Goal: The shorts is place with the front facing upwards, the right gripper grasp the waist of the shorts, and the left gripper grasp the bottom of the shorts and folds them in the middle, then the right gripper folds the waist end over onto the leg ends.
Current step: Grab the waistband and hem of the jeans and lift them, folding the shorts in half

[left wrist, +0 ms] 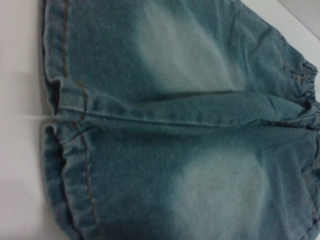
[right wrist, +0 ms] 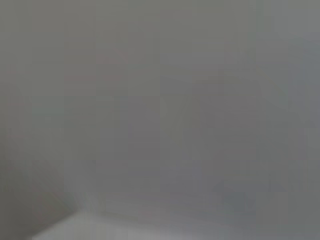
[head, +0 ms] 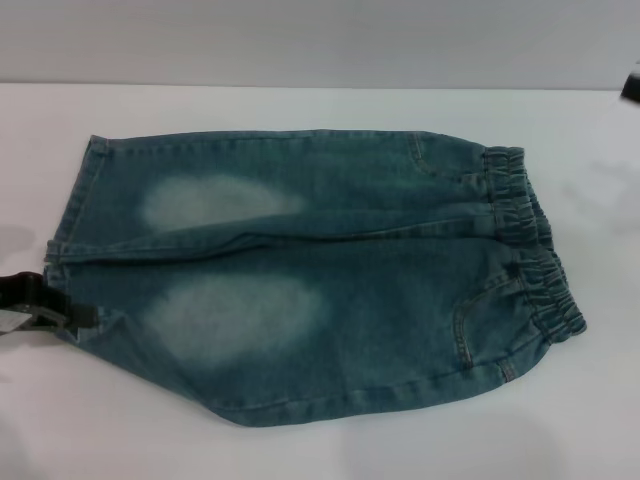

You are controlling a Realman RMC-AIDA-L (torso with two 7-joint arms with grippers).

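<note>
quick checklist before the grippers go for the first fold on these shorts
1. Shorts lie flat and spread on the table, front side up with the pockets showing: ok.
2. Waist lies on the robot's right side, leg ends on its left, matching the planned grasps: ok.
3. Left gripper is at the near leg's hem, at the left edge of the head view: ok. Whether it is touching the fabric: it is.
4. Right gripper is at the waist: not ok, only its tip shows, at the right edge of the head view.
5. The fold has not been started, both legs lie side by side: ok.
</note>
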